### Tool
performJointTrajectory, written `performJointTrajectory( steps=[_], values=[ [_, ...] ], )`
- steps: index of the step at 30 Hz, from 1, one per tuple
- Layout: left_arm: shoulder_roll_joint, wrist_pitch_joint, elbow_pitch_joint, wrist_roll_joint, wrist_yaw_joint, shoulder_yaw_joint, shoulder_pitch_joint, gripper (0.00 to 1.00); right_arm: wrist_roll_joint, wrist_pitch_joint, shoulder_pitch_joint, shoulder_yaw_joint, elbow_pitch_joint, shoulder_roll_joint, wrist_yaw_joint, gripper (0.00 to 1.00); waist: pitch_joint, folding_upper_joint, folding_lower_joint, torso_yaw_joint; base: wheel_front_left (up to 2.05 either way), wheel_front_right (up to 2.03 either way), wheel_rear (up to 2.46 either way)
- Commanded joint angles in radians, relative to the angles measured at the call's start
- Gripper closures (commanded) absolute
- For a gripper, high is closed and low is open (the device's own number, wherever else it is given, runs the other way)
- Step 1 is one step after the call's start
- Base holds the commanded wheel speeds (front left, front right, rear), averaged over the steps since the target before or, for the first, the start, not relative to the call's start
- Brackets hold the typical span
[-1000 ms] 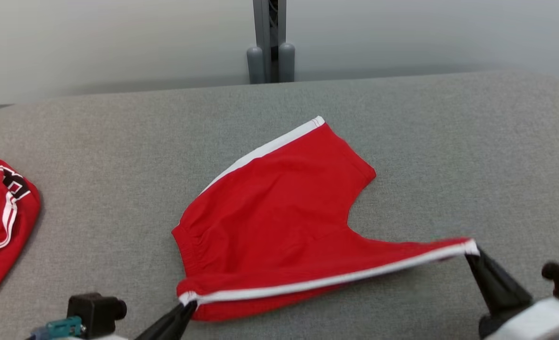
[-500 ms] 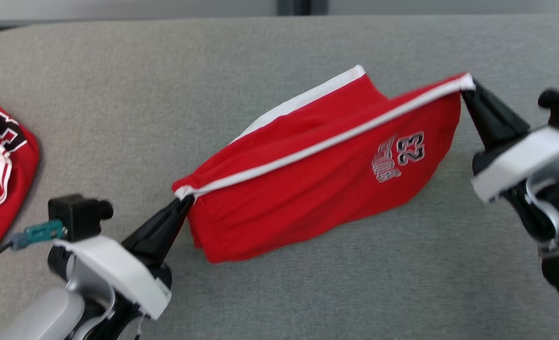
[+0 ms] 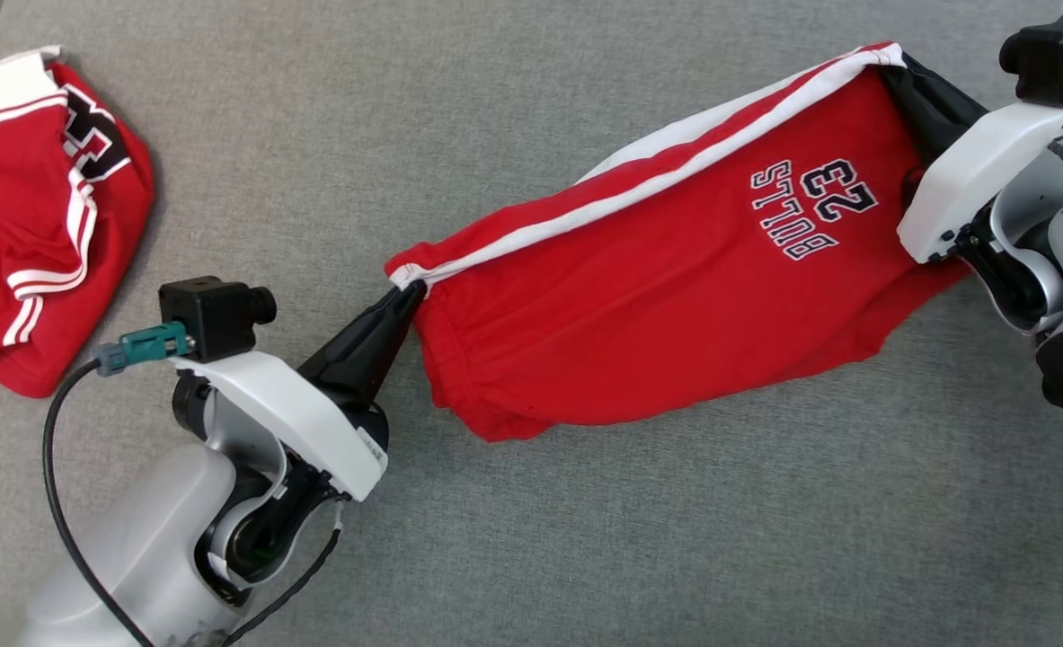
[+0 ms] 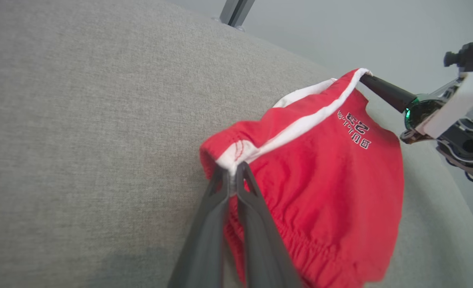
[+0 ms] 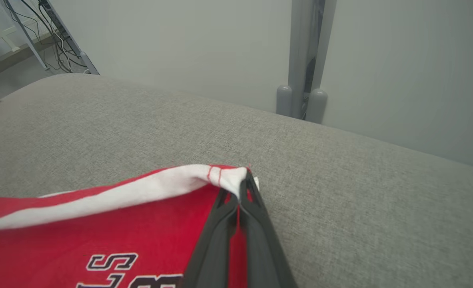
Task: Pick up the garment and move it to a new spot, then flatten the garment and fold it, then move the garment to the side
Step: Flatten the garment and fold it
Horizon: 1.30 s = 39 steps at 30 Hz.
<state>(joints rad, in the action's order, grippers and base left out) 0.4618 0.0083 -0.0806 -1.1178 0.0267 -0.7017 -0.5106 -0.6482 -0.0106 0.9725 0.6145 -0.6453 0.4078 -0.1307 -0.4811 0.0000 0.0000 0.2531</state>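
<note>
The garment [image 3: 657,296] is a pair of red shorts with a white side stripe and "BULLS 23" lettering, hanging stretched between both grippers above the grey table [image 3: 585,557]. My left gripper [image 3: 410,292] is shut on the waistband end of the white stripe, which the left wrist view shows pinched at the garment [image 4: 320,168] by the left gripper [image 4: 232,170]. My right gripper [image 3: 895,63] is shut on the hem end of the stripe. In the right wrist view the right gripper [image 5: 244,180] clamps the garment's [image 5: 100,236] white corner. The right gripper [image 4: 366,76] also appears in the left wrist view.
A second red garment [image 3: 19,225] with white stripes and black lettering lies crumpled at the table's left edge. A grey post [image 5: 300,60] stands behind the table's far edge against a pale wall. Bare grey table surface surrounds the held shorts.
Both grippers have lowered the held edge of the shorts and carried it across the table, flipping the lettered side into view. The head camera has tilted down, shifting the whole picture.
</note>
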Motion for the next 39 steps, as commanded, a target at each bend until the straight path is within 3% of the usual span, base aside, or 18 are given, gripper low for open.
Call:
performJointTrajectory(
  steps=[1, 4, 5, 6, 7, 11, 14, 17, 20, 25, 31, 39],
  values=[
    [-0.002, -0.004, -0.008, 0.001, -0.007, 0.000, -0.023, 1.00, -0.010, 0.009, 0.014, 0.012, -0.014, 0.004, 0.000, 1.00, -0.014, 0.0000, 0.0000, 0.014, 0.00, 0.00, 0.00],
    [-0.020, -0.010, -0.043, 0.001, -0.022, -0.007, -0.032, 1.00, -0.053, 0.031, 0.047, 0.064, -0.073, -0.002, 0.000, 1.00, -0.015, 0.0000, 0.0000, 0.018, 0.00, 0.00, 0.00],
    [-0.023, -0.011, -0.052, 0.001, -0.027, -0.008, -0.036, 0.47, -0.064, 0.042, 0.055, 0.079, -0.082, -0.005, 0.000, 0.85, -0.014, 0.0000, 0.0000, 0.018, 0.00, 0.00, 0.00],
    [-0.025, -0.024, -0.057, 0.003, -0.028, -0.004, -0.038, 0.03, -0.077, 0.055, 0.062, 0.094, -0.096, -0.005, 0.000, 0.54, -0.012, 0.0000, 0.0000, 0.017, 0.00, 0.00, 0.00],
    [-0.028, -0.037, -0.065, 0.007, -0.029, 0.002, -0.035, 0.00, -0.091, 0.068, 0.065, 0.104, -0.108, -0.005, 0.000, 0.00, -0.008, 0.0000, 0.0000, 0.014, 0.00, 0.00, 0.00],
    [-0.039, -0.111, -0.077, 0.014, -0.005, 0.033, 0.001, 0.00, -0.131, 0.155, 0.056, 0.117, -0.148, -0.009, 0.000, 0.00, 0.024, 0.0000, 0.0000, -0.001, 0.00, 0.00, 0.00],
    [-0.041, -0.202, -0.061, 0.041, 0.047, 0.077, 0.034, 0.00, -0.137, 0.251, 0.027, 0.089, -0.178, -0.019, 0.000, 0.00, 0.064, 0.0000, 0.0000, -0.024, 0.00, 0.00, 0.00],
    [-0.037, -0.248, -0.034, 0.082, 0.097, 0.117, 0.059, 0.00, -0.092, 0.277, 0.000, 0.015, -0.172, -0.024, 0.000, 0.00, 0.097, 0.0000, 0.0000, -0.049, 0.00, 0.00, 0.00],
    [-0.042, -0.267, 0.003, 0.142, 0.143, 0.170, 0.082, 0.00, 0.026, 0.278, -0.075, -0.150, -0.057, -0.036, 0.000, 0.00, 0.125, 0.0000, 0.0000, -0.081, 0.00, 0.00, 0.00],
    [-0.061, -0.271, 0.058, 0.281, 0.190, 0.267, 0.132, 0.00, 0.249, 0.277, -0.299, -0.395, 0.186, -0.116, 0.000, 0.00, 0.174, 0.0000, 0.0000, -0.125, 0.00, 0.00, 0.00],
    [-0.079, -0.271, 0.084, 0.432, 0.195, 0.352, 0.207, 0.00, 0.390, 0.277, -0.534, -0.505, 0.351, -0.206, 0.000, 0.00, 0.235, 0.0000, 0.0000, -0.171, 0.00, 0.00, 0.00],
    [-0.071, -0.271, 0.067, 0.544, 0.196, 0.382, 0.294, 0.00, 0.433, 0.277, -0.706, -0.544, 0.416, -0.250, 0.000, 0.00, 0.292, 0.0000, 0.0000, -0.200, 0.00, 0.00, 0.00]
  ],
)
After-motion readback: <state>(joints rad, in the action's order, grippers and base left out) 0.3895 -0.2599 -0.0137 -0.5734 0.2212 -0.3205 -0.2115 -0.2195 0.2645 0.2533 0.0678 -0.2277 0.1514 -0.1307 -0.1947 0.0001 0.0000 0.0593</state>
